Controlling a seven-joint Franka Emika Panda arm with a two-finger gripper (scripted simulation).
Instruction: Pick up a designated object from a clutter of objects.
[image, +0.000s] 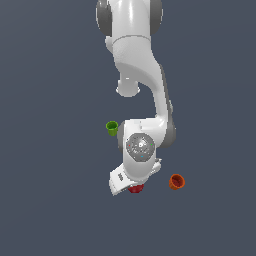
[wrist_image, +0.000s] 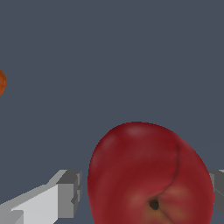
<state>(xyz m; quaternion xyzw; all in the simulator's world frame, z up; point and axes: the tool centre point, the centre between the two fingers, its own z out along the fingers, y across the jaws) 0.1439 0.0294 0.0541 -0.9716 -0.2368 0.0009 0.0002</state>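
Note:
The glossy red apple (wrist_image: 148, 175) fills the wrist view, lying tilted with its dimple facing the camera. It sits between the two grey fingers (wrist_image: 65, 199) of my gripper (wrist_image: 145, 197). A thin gap shows between one finger and the apple; the other finger sits right at its skin. The jaws stand open around it. In the exterior view only a red sliver of the apple (image: 135, 189) shows under the white hand of my gripper (image: 134, 186). The white bottle is out of view.
A small orange cup (image: 176, 181) stands to the exterior view's right of the hand; its edge also shows in the wrist view (wrist_image: 1, 82). A small green cup (image: 112, 128) stands beside the arm, further back. The floor (image: 50, 200) is plain dark grey.

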